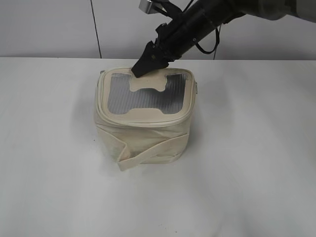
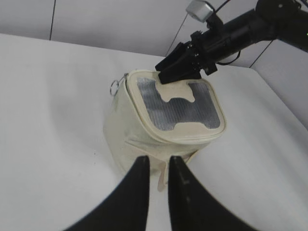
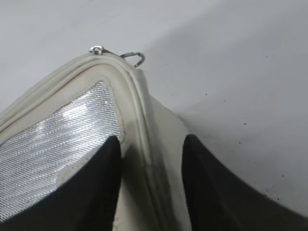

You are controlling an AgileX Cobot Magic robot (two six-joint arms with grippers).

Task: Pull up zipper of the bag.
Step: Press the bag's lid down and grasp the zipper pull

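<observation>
The cream bag [image 1: 143,133] stands upright mid-table, its grey mesh top with the H-shaped patch [image 1: 148,81] facing up. Its zip line [image 1: 148,120] runs round the top panel. A silver pull with a ring [image 3: 133,57] hangs at a far corner; it also shows in the left wrist view [image 2: 114,88]. My right gripper [image 3: 151,139] is open and straddles the bag's back top edge [image 1: 144,69], one finger on the panel, the other outside the wall. My left gripper [image 2: 159,159] is empty, its jaws a narrow gap apart, hovering near the bag's strap side. It is outside the exterior view.
The bag sits on a white table [image 1: 49,148] with a pale wall [image 1: 49,29] behind it. The cream strap [image 1: 148,153] crosses the bag's front and a loose end sticks out at its base. The right arm [image 1: 207,19] reaches in from the upper right.
</observation>
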